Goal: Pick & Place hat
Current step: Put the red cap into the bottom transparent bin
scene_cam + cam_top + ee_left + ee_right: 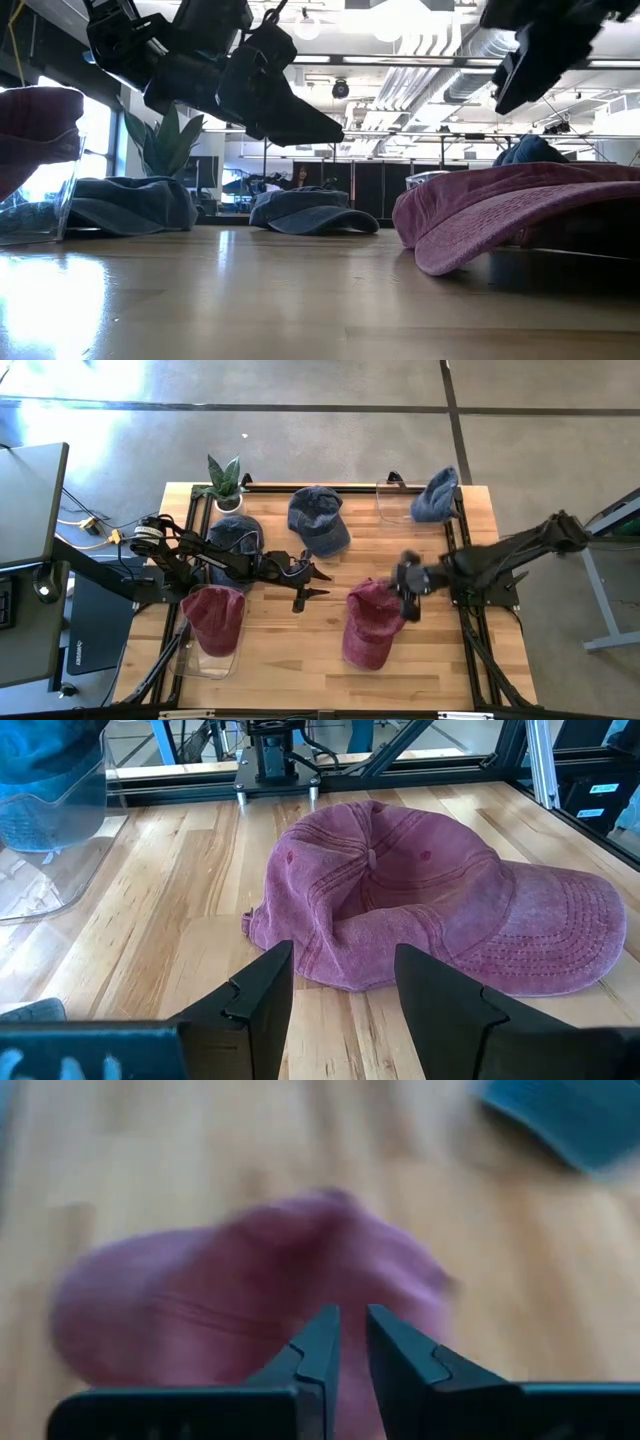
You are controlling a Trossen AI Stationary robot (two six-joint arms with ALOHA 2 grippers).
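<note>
A maroon cap [368, 625] lies on the wooden table right of centre, crown up, its brim toward the near edge; it also shows in the low view [520, 205] and the left wrist view [430, 910]. My right gripper [408, 600] hangs just above the cap's far side [250, 1290], clear of it in the low view [520, 75]. Its fingers stand almost together with only a narrow gap and hold nothing. My left gripper [312, 585] is open at mid-table, left of the cap, raised off the table [290, 110] and facing the cap [340, 955].
A second maroon cap [212, 618] sits on a clear stand near the left edge. Two blue caps [235, 540] [318, 518] lie on the far half. Another blue cap [435, 495] rests on a clear stand at the far right. A potted plant [225, 480] stands at the far left.
</note>
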